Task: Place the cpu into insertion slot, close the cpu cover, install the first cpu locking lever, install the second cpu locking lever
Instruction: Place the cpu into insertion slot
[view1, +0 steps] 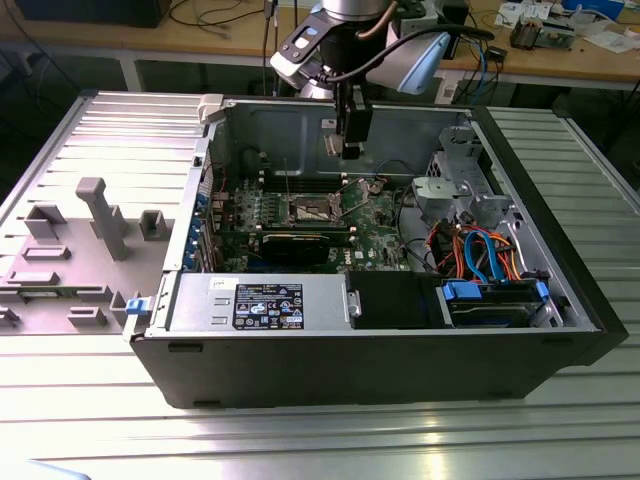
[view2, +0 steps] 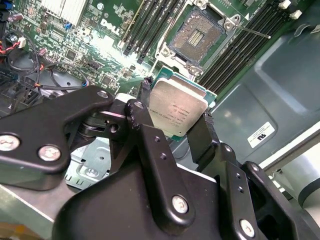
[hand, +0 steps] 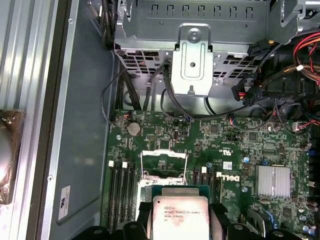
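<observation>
Two fingers (view2: 150, 142) of the gripper (view2: 172, 115) pinched the cpu (view2: 179, 107) by its edges, above the board (view2: 95, 47), clear of the bare insertion slot (view2: 196, 37). The cpu cover (hand: 164, 156) stood raised. Placing step; lowering likely needed the chip squared to the slot.

Satin silver-grey metal lid on the cpu (view2: 177, 112), smooth, faint print, green board edge underneath. Matt black all over the gripper (view2: 171, 120), smooth-ish, with shiny little silver screw heads (view2: 180, 202). Bright silvery metal rim round the insertion slot (view2: 196, 36), dark matt centre. Thin bare shiny metal for the cpu cover (hand: 165, 152). Glossy green lacquer on the circuit board (hand: 235, 150), catching glare in the second wrist view. Dull grey bare sheet metal inside the computer case (view1: 270, 125), matt black paint outside. Same perforated bare metal look on the drive cage (hand: 192, 65). Silvery finned metal heatsink (hand: 272, 181). Glossy plastic on the cables (view1: 480, 250). Ribbed, dull-sheen aluminium-looking table (view1: 300, 440). Matt grey plastic-looking fixtures (view1: 100, 215).
</observation>
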